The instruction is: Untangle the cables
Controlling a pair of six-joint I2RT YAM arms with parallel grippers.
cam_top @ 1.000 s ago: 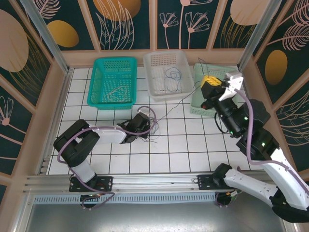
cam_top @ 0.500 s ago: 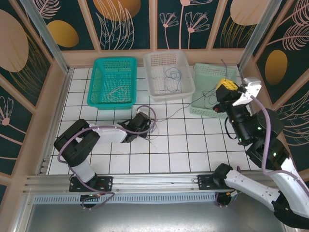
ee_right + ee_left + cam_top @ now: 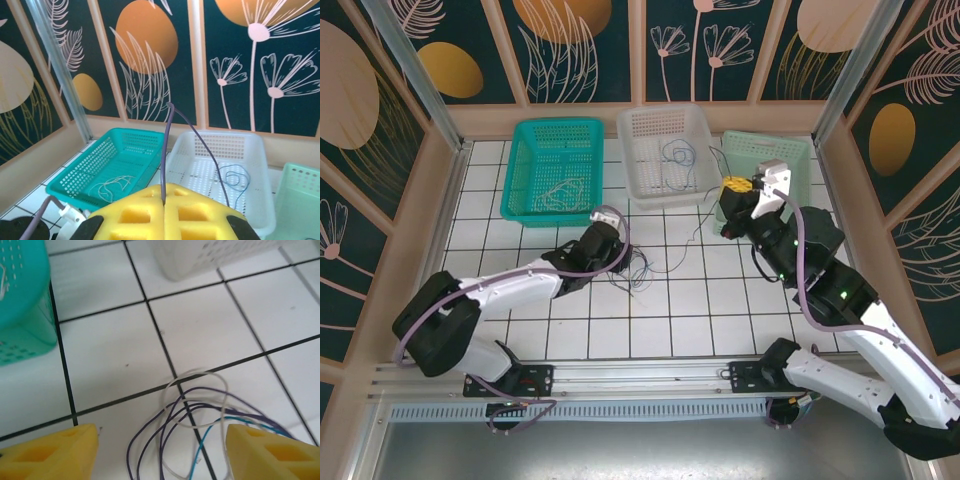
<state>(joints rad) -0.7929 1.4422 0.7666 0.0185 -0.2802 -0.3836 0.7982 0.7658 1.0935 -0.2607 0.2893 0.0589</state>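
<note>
A loose tangle of thin cables, purple, grey-white and blue-green, lies on the white tiles. In the left wrist view the cables lie on the floor between the yellow fingers of my left gripper, which stands open and holds nothing. My left gripper sits just left of the tangle. My right gripper hovers between the white and green baskets. Its yellow pads are shut on a purple cable that arcs up and back down; a thin strand trails toward the tangle.
Three baskets line the back: teal basket with a grey-white wire, white basket with a blue wire, pale green basket. Patterned walls and an aluminium post bound the tiled floor.
My left gripper has opened and let go of the cables, and its arm has stretched out. My right gripper swung left from over the green basket, carrying its cable.
</note>
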